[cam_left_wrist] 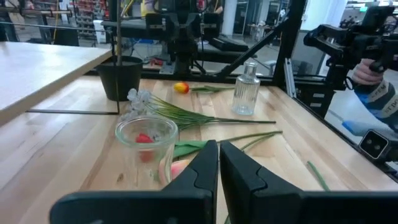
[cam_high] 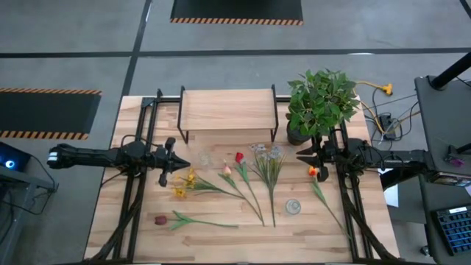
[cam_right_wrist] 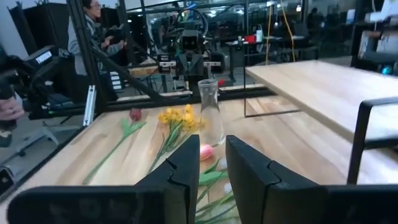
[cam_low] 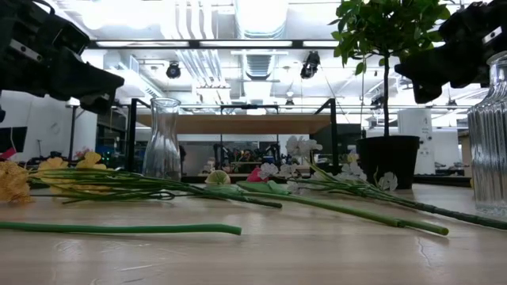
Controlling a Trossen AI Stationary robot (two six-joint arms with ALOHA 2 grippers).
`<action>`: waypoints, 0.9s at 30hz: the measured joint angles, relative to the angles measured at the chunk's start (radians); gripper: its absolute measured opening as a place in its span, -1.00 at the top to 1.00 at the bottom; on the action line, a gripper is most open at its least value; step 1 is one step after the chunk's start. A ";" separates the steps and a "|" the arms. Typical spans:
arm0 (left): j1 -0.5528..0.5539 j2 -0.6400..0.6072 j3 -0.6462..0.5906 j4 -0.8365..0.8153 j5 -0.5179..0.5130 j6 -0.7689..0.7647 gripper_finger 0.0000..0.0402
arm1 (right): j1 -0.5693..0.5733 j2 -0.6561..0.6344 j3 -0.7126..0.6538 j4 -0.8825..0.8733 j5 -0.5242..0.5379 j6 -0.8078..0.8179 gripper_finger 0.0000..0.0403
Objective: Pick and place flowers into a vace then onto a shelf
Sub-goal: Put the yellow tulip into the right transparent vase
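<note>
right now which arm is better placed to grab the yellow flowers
Left. Its shut claw hovers right beside the yellow flowers, with the glass vase next to it. The right claw hangs across the table by the potted plant.

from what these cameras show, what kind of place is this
Most likely a robotics lab or workshop rather than a home. The wooden table stands on a grey concrete floor with hazard-striped mats, the low view shows bare ceiling ducts and strip lights, and a person sits among equipment racks beyond the table.

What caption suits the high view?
Flowers lie loose before the shelf; left gripper and right gripper hover empty.
</note>
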 joint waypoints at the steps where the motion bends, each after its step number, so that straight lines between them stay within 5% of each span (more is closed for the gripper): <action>1: 0.000 0.000 0.000 0.003 0.000 0.000 1.00 | 0.000 0.000 0.000 0.009 0.000 -0.019 0.66; 13: 0.000 0.000 0.000 0.027 -0.001 0.000 1.00 | 0.000 0.018 0.041 0.048 -0.004 0.043 0.34; 19: 0.000 0.000 0.000 0.027 -0.001 0.000 1.00 | 0.002 0.097 0.180 -0.183 -0.013 0.220 0.07; 27: 0.000 0.000 0.000 0.027 -0.001 0.000 1.00 | 0.066 0.256 0.349 -0.465 0.007 0.427 0.03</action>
